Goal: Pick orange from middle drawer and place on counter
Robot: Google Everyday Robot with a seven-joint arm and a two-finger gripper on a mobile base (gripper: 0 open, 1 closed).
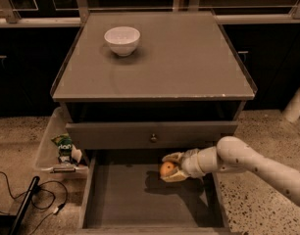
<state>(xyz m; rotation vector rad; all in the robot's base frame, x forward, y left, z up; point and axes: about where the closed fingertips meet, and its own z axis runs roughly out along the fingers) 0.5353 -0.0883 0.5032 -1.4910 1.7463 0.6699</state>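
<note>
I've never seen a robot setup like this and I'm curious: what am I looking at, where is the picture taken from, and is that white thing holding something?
The white tube coming in from the right is a robot arm. At its tip is the gripper, a two-finger clamp. It sits inside the open middle drawer of a grey cabinet and is closed around the orange. There is only one picture, looking down on the cabinet from in front and above. On the counter stands a white bowl. Left of the cabinet, a pale bin holds a green packet, and cables lie on the floor.
</note>
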